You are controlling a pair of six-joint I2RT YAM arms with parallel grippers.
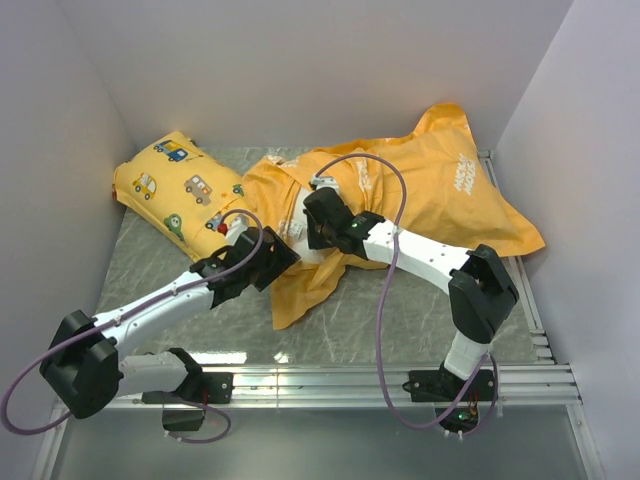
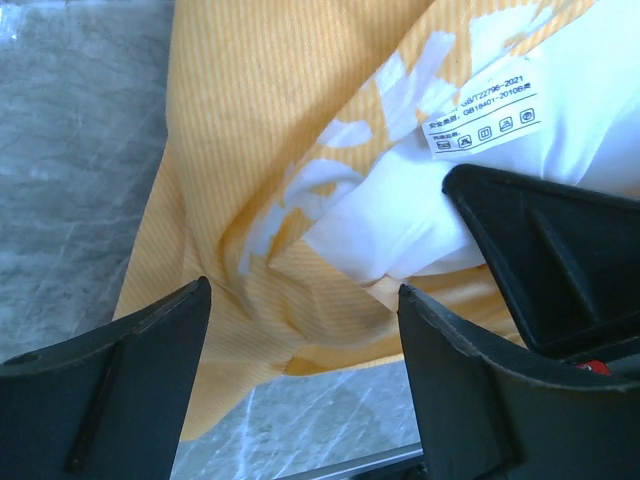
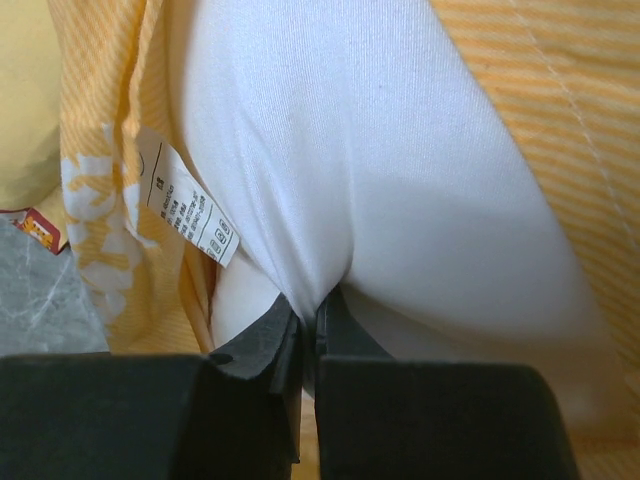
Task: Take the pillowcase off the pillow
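case [image 1: 440, 190] removal, under way. the case, orange with fine ribbing and white print patches, lies crumpled across the middle and right of the table [image 1: 400, 320], one far corner peaked toward the back wall; small white lettering shows on its upper face. the pillow [image 3: 380, 170], plain white and plump, shows at the case's open mouth near the middle of the table, between the two grippers; most of it appears to be inside yet. a small printed tag [image 2: 485, 118] hangs at its exposed edge. right gripper [image 3: 308, 325]: clenched on a fold of the pillow's white cloth, near the tag. left gripper [image 2: 302, 290]: released, jaws wide apart over the bunched orange hem, gripping nothing. a yellow car pillow [image 1: 175, 180] lies against the case at the back left. handling, as judged: both pieces are light, soft and limp; the case will stretch, bunch and drag rather than slide off as one body, and thin cloth may slip from a shallow pinch. best hold on the case is the loose hem at the mouth, just beside the exposed white corner, taking orange cloth alone so that the pull works against the right gripper's hold.
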